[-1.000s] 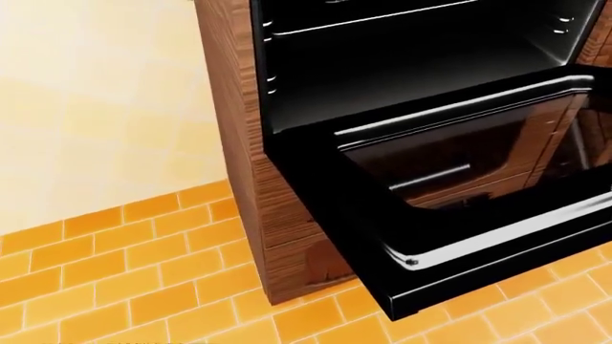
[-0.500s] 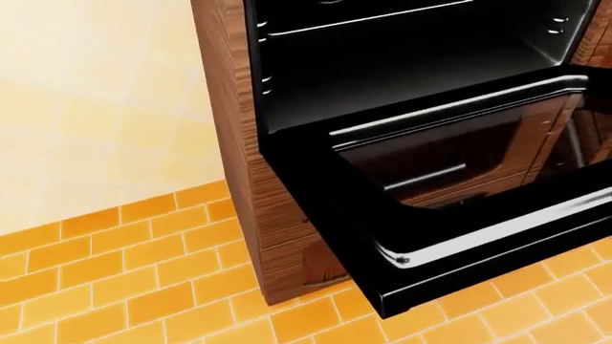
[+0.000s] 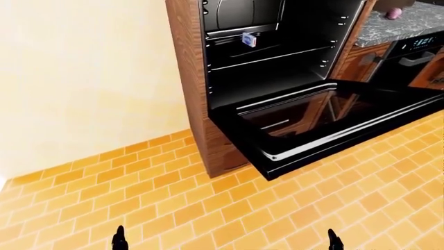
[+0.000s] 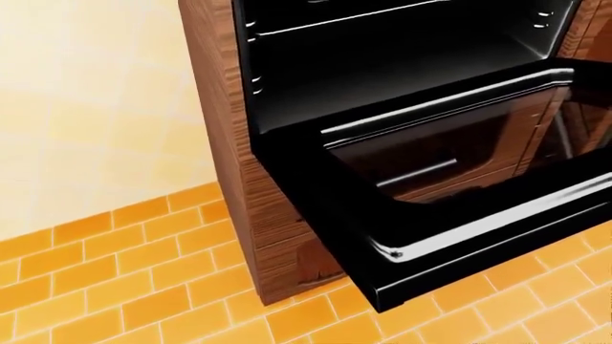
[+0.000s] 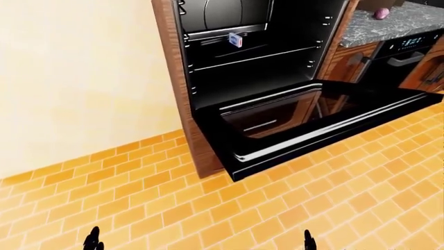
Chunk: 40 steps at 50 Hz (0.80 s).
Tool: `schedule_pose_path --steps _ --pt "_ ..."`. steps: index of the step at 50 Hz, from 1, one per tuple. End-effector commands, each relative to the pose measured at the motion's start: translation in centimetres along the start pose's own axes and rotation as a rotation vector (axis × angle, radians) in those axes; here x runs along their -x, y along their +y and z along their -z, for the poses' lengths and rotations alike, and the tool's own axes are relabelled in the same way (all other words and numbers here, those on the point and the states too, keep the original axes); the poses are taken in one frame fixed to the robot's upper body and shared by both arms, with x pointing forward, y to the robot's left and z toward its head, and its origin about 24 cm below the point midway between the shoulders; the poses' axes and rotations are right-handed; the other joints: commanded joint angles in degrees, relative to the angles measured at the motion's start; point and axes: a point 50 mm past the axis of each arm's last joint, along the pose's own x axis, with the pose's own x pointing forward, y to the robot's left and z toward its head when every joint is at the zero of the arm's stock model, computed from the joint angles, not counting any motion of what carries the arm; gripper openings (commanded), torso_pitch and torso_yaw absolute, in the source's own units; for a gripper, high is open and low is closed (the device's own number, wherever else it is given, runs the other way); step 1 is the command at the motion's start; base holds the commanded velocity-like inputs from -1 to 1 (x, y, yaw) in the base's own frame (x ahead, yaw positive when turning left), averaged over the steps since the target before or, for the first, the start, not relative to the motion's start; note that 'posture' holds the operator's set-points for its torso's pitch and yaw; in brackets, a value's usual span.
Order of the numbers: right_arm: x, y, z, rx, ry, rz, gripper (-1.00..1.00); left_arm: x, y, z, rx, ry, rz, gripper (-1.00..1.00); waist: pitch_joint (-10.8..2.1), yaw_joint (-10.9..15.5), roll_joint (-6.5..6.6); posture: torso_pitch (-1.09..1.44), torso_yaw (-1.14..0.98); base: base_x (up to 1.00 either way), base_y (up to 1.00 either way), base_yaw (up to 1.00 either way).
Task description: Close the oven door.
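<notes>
The black oven door (image 3: 326, 122) hangs fully open, lying flat and level above the floor, with its glass inner face up and a shiny raised rim around the glass. Behind it the dark oven cavity (image 3: 270, 67) with wire racks sits in a tall wooden cabinet (image 3: 189, 78). The head view shows the door's near-left corner (image 4: 387, 287) close up. Only dark tips of my left hand (image 3: 118, 240) and right hand (image 3: 335, 241) poke in at the bottom edge of the eye views, well short of the door. Their fingers are hidden.
A small blue-and-white box (image 3: 248, 39) lies on an oven rack. To the right are a granite counter (image 3: 409, 23) with a purple thing (image 3: 393, 12) and another black appliance (image 3: 416, 52). A cream wall (image 3: 83, 78) fills the left. Orange floor tiles (image 3: 208, 208) lie below.
The whole head view has slid a little to the left and up, so the camera has moved. The oven door has not changed its position.
</notes>
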Motion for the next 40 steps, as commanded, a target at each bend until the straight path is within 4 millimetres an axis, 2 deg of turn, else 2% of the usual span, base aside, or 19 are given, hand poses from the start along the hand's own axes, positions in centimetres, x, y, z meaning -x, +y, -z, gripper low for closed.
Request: schedule_pose_path --steps 1,6,11,15,19,22,25,27,29,31,32,33,34,36,40 --pt "-0.21 -0.83 -0.72 0.005 -0.041 0.028 1.00 -0.43 0.10 -1.10 -0.005 -0.059 0.000 1.00 -0.52 -0.15 0.02 0.00 0.00 -0.02 0.00 -0.23" --pt "-0.21 -0.85 -0.70 0.005 -0.039 0.027 1.00 -0.42 0.12 -1.08 -0.006 -0.058 0.000 1.00 -0.33 -0.43 0.30 0.00 0.00 -0.03 0.00 -0.23" --pt "-0.18 -0.86 -0.64 0.004 -0.036 0.026 1.00 -0.40 0.12 -1.05 -0.007 -0.058 -0.001 1.00 0.13 -0.19 1.91 0.00 0.00 -0.03 0.00 -0.23" --pt "-0.19 -0.87 -0.65 0.005 -0.036 0.026 1.00 -0.42 0.14 -1.07 -0.006 -0.057 -0.001 1.00 -0.28 0.37 1.03 0.00 0.00 -0.04 0.00 -0.24" --pt "-0.17 -0.89 -0.61 0.004 -0.033 0.023 1.00 -0.44 0.17 -1.10 -0.006 -0.057 -0.001 1.00 -0.16 0.29 -0.92 0.00 0.00 -0.06 0.00 -0.29" --pt "-0.17 -0.85 -0.59 0.005 -0.032 0.021 1.00 -0.42 0.18 -1.08 -0.006 -0.057 -0.001 1.00 -0.61 -0.16 -0.93 0.00 0.00 -0.10 0.00 -0.37" --pt "-0.15 -0.85 -0.57 0.004 -0.033 0.021 1.00 -0.42 0.19 -1.08 -0.006 -0.057 -0.001 1.00 -0.52 -0.58 -1.16 0.00 0.00 -0.15 0.00 -0.49" --pt "-0.14 -0.84 -0.55 0.003 -0.032 0.020 1.00 -0.44 0.19 -1.11 -0.006 -0.058 -0.001 1.00 -0.64 -0.58 -0.44 0.00 0.00 -0.15 0.00 -0.50" --pt "-0.15 -0.82 -0.55 0.004 -0.031 0.019 1.00 -0.43 0.18 -1.09 -0.006 -0.058 -0.001 1.00 -0.17 -0.30 0.71 0.00 0.00 -0.16 0.00 -0.52" --pt "-0.16 -0.83 -0.58 0.003 -0.032 0.019 1.00 -0.44 0.15 -1.10 -0.005 -0.059 0.000 1.00 0.31 0.18 2.53 0.00 0.00 -0.18 0.00 -0.54" --pt "-0.17 -0.83 -0.58 0.003 -0.032 0.019 1.00 -0.45 0.14 -1.12 -0.004 -0.059 -0.001 1.00 -0.02 0.44 4.22 0.00 0.00 -0.18 0.00 -0.55" --pt "-0.17 -0.82 -0.59 0.002 -0.032 0.019 1.00 -0.45 0.13 -1.12 -0.005 -0.059 0.000 1.00 -0.57 0.38 3.96 0.00 0.00 -0.18 0.00 -0.55" --pt "-0.17 -0.81 -0.59 0.003 -0.032 0.019 1.00 -0.43 0.11 -1.10 -0.005 -0.059 0.000 1.00 -0.35 1.25 2.96 0.00 0.00 -0.19 0.00 -0.54" --pt "-0.19 -0.81 -0.61 0.001 -0.032 0.019 1.00 -0.45 0.12 -1.12 -0.005 -0.059 0.000 1.00 0.08 0.95 3.36 0.00 0.00 -0.18 0.00 -0.55" --pt "-0.16 -0.80 -0.57 0.002 -0.032 0.019 1.00 -0.42 0.10 -1.08 -0.005 -0.058 0.000 1.00 -0.36 0.84 2.04 0.00 0.00 -0.19 0.00 -0.55"
